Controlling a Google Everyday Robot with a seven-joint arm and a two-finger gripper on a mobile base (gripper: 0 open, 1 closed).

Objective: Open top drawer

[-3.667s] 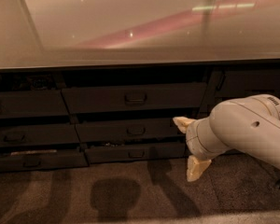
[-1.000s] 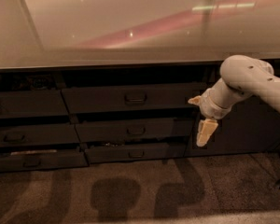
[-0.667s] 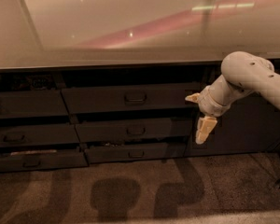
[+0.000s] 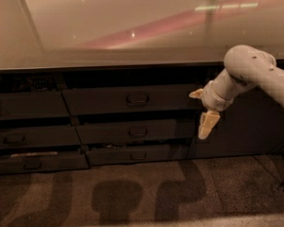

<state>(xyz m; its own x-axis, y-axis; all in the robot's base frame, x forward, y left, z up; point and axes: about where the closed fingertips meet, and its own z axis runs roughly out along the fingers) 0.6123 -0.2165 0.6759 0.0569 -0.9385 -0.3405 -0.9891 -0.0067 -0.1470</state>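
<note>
The top drawer (image 4: 104, 100) is the wide dark grey front in the middle column, just under the counter, with a small loop handle (image 4: 137, 99) at its centre. It stands shut. My gripper (image 4: 202, 110) hangs at the drawer's right end, to the right of the handle and apart from it. It is open: one pale finger (image 4: 197, 94) points left at the height of the drawer front, and the other finger (image 4: 207, 125) hangs lower, in front of the second drawer. It holds nothing.
Two shallower drawers (image 4: 132, 132) (image 4: 135, 154) lie below the top one. A second column of drawers (image 4: 28, 106) is at the left. A dark cabinet door (image 4: 241, 126) is behind my arm at the right. A glossy countertop (image 4: 113, 27) overhangs; carpet floor (image 4: 132, 193) lies in front.
The gripper has come down a little and moved closer to the cabinet. Over the last second it shifted only slightly up in my view.
</note>
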